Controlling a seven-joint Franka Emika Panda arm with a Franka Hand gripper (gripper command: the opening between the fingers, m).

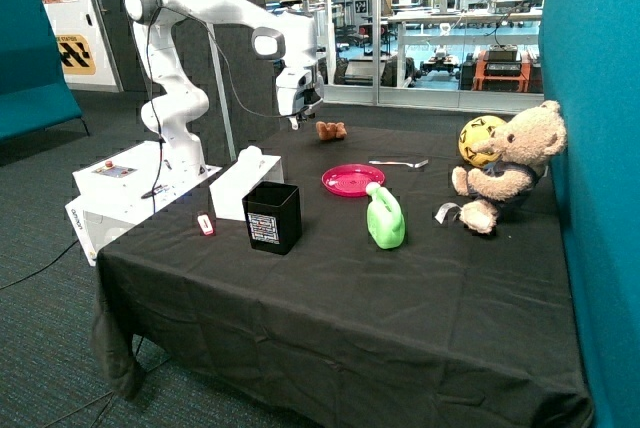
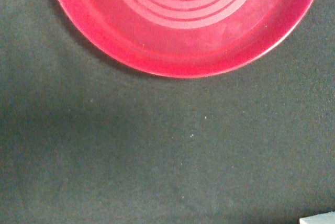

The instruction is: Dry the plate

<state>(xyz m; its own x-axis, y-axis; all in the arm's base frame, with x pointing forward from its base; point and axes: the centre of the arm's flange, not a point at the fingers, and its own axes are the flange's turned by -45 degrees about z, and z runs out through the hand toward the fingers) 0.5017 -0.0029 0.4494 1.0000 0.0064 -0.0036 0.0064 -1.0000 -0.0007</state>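
Note:
The pink-magenta plate [image 1: 352, 180] lies flat on the black tablecloth near the middle of the table, between the black cup and the spoon. In the wrist view the plate [image 2: 183, 30] shows its raised rim and ringed centre, with bare cloth beside it. My gripper [image 1: 298, 114] hangs in the air well above the table, over the back edge near the small brown toy, up and away from the plate. It touches nothing that I can see. It does not show in the wrist view.
A black cup [image 1: 272, 216], a green toy jug [image 1: 385, 218], a white tissue box [image 1: 245, 183], a small red object [image 1: 206, 224], a spoon [image 1: 400, 162], a small brown toy [image 1: 331, 130], a teddy bear [image 1: 505, 163] with a yellow ball [image 1: 478, 138].

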